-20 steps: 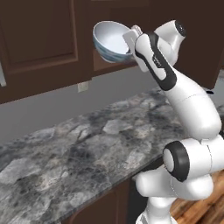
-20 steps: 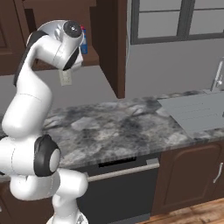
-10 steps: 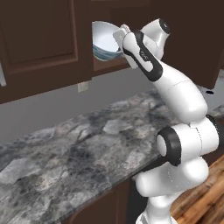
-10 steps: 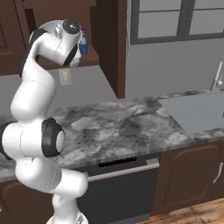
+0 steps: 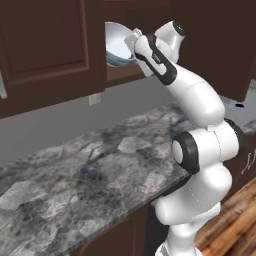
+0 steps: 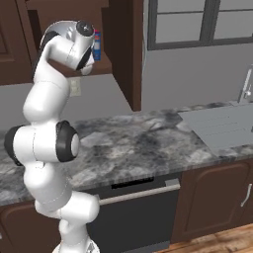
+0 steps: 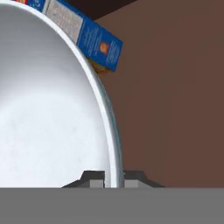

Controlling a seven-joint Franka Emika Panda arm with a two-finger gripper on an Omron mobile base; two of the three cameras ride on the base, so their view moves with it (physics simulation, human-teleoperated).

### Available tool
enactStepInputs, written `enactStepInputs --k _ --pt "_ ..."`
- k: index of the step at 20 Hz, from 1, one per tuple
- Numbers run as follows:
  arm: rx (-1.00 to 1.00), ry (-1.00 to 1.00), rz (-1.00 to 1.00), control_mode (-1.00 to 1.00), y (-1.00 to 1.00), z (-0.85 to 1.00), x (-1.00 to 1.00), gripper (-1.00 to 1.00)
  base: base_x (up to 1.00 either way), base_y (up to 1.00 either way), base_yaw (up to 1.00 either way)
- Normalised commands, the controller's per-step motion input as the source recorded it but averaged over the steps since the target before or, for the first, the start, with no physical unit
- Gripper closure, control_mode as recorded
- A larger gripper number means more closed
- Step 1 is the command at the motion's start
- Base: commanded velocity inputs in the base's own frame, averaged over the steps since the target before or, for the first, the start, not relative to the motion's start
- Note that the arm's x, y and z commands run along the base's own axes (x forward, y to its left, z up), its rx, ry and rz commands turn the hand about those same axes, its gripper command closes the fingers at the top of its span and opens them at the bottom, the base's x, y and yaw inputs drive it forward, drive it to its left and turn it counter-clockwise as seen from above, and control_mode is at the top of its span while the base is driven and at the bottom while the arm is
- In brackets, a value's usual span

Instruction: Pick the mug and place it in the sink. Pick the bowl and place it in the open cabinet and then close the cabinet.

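While clamped on rim, end effector point(image 7: 113, 178) holds bowl point(image 5: 116, 44) — inside cabinet point(image 5: 47, 47)

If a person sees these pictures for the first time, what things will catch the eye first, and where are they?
First is the large white bowl, held high by its rim in the shut gripper and tilted on its side at the opening of the dark cabinet. Behind it, inside the cabinet, stands a blue box. Below lies the grey marbled counter, with the sink at its right end.
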Motion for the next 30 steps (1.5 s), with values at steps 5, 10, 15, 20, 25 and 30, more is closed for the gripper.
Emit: enactStepInputs --k 5,10,15,20,25,30 --pt "0.00 0.09 0.00 -1.00 0.32 -0.14 0.41 -1.00 0.00 0.00 0.00" --pt "0.00 0.00 0.00 -1.00 0.01 0.37 0.02 -1.00 0.00 0.00 0.00" --pt "0.00 -0.07 0.00 -1.00 0.00 0.49 -0.14 -1.00 0.00 0.00 0.00" --pt "0.03 -0.17 0.00 -1.00 -0.14 0.08 -0.77 -1.00 0.00 0.00 0.00" --pt "0.00 -0.16 0.00 -1.00 -0.02 0.01 -0.93 -1.00 0.00 0.00 0.00" --pt "0.00 -0.11 -0.03 -1.00 -0.05 0.16 -0.90 -1.00 0.00 0.00 0.00"
